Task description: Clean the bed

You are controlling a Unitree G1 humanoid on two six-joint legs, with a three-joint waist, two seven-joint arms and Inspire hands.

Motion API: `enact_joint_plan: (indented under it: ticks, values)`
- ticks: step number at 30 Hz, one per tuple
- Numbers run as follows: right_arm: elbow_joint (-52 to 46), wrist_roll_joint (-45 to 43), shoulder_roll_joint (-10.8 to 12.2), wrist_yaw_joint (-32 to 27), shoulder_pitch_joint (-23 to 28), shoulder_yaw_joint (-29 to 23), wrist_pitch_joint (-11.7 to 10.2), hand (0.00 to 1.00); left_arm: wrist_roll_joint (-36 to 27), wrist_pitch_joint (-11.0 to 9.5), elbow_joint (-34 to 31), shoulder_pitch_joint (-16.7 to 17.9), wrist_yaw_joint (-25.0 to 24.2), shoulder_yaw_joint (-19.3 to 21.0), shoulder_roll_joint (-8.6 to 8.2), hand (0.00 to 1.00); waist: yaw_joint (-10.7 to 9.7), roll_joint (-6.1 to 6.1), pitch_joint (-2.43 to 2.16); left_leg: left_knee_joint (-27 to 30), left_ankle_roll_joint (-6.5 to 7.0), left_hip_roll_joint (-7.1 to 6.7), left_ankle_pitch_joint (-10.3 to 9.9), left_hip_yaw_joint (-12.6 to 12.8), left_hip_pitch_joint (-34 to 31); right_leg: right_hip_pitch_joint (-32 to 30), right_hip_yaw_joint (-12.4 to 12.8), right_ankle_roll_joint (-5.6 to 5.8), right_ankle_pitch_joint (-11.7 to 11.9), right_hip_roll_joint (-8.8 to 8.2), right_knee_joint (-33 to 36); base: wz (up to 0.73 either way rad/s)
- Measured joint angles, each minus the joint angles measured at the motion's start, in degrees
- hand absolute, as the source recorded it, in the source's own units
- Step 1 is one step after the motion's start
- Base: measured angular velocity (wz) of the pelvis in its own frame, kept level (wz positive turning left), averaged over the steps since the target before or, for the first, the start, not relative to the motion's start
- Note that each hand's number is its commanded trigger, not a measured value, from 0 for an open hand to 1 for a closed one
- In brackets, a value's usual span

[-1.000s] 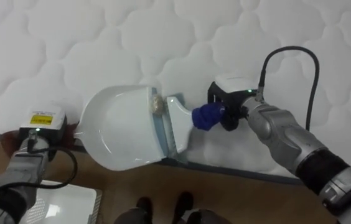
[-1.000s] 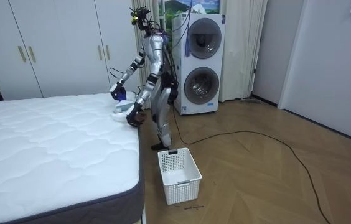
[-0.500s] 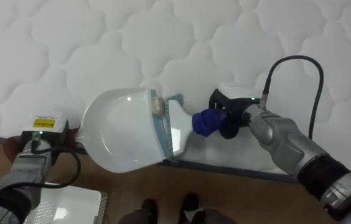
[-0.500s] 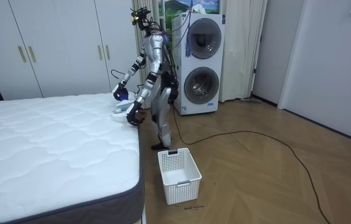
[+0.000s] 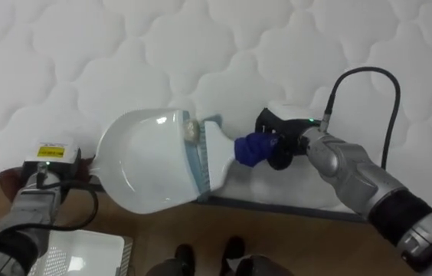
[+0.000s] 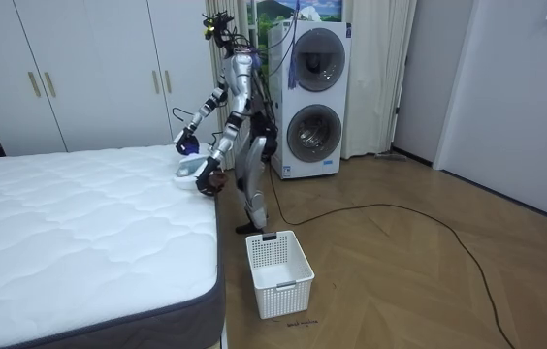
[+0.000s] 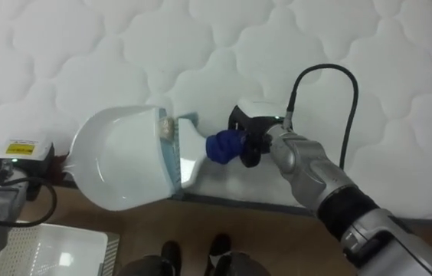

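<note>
Looking down at the bed's edge, you see your right hand (image 5: pixel 281 142) clamped on the blue grip of a blue-handled white hand brush (image 5: pixel 217 152), dark fingers curled right round it, with the flat head pressed against the open mouth of a white plastic dustpan (image 5: pixel 139 170). That dustpan sits to the robot's left of the brush, its mouth turned toward the brush, part of it over the white quilted mattress (image 5: pixel 201 46) and part jutting out past the mattress's dark edge band above the wooden floor (image 5: pixel 277 241). A small crumpled beige scrap (image 5: pixel 193 129) rests at the upper end of the dustpan's lip, just beside the top corner of the brush head and touching the rim. Your left hand (image 5: pixel 44 157) meets the dustpan's rear end at the lower left, by the mattress edge; that hand is closed on its handle. A white latticed plastic basket (image 6: pixel 278 271) stands on the floor below the left arm, near the robot's feet. From the room view, you stand at the corner of the bed nearest the stacked white washing machines (image 6: pixel 312 97), leaning forward with both arms reaching down to the mattress.
</note>
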Motion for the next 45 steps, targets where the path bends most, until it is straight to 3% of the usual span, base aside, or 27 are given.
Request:
enact_joint_plan:
  ticks: [5,12,19,24,30,37,43,45]
  values:
    - [-1.8,0.0,0.9,0.3,0.1,-0.1,-0.4,1.00,0.0,0.0,0.0,0.0,-0.1,0.0,-0.10,1.00,0.0,0.02,-0.01,0.0,0.00,-0.03,0.0,0.0,0.1,0.0,0.0,-0.01,0.0,-0.06,0.1,0.00]
    - [-3.6,2.3,2.9,1.4,1.2,0.0,-3.0,1.00,0.0,0.0,0.0,0.0,-0.6,0.0,-0.70,1.00,0.1,0.47,-0.04,-0.1,0.11,-0.16,0.1,0.7,0.0,-0.4,0.1,0.19,-0.2,-0.47,0.7,0.00]
    - [-7.8,2.9,3.9,4.3,1.2,-0.1,-3.0,1.00,0.0,0.0,0.0,0.6,-0.6,0.3,-1.02,1.00,0.2,1.06,-0.27,-0.2,0.13,-0.16,0.1,1.0,-0.1,-0.8,0.4,0.11,-0.2,-0.51,1.0,0.00]
    - [-8.7,4.7,3.8,7.1,1.1,-0.3,-3.2,1.00,0.0,0.1,0.9,1.7,-0.5,2.0,-2.41,1.00,0.2,1.05,-0.33,-0.1,0.20,-0.43,0.1,1.2,0.0,-1.0,0.8,0.20,-0.3,-0.68,1.5,0.00]
    - [-8.7,4.7,3.8,7.8,1.3,-0.2,-3.2,1.00,0.0,0.3,1.0,1.8,0.1,2.1,-2.46,1.00,0.0,1.02,-0.49,0.2,0.24,-0.44,0.1,1.1,0.1,-0.9,0.8,0.18,-0.3,-0.74,1.8,0.00]
    - [-8.7,7.4,2.6,5.6,1.5,-0.5,-3.4,1.00,-0.2,0.0,1.8,2.7,4.4,2.8,-2.63,1.00,-0.4,0.84,-0.60,0.7,0.26,-0.38,0.1,1.0,0.3,-0.5,0.8,0.17,-0.3,-0.75,1.8,0.00]
    - [-8.1,9.7,1.5,3.0,3.3,-3.3,-5.4,1.00,-0.1,-1.9,2.1,4.5,10.5,5.6,-2.59,1.00,-1.4,0.78,-0.63,0.4,0.38,-0.45,0.2,0.5,1.4,1.0,0.5,0.42,-0.1,-0.68,1.0,0.03]
    - [-7.9,11.7,1.3,1.6,5.1,-6.6,-6.4,1.00,0.0,-3.2,2.0,4.6,12.7,6.5,-2.62,1.00,-1.6,0.73,-0.64,0.0,0.54,-0.34,0.3,0.3,1.7,1.7,0.0,0.43,0.4,-0.51,0.0,0.02]
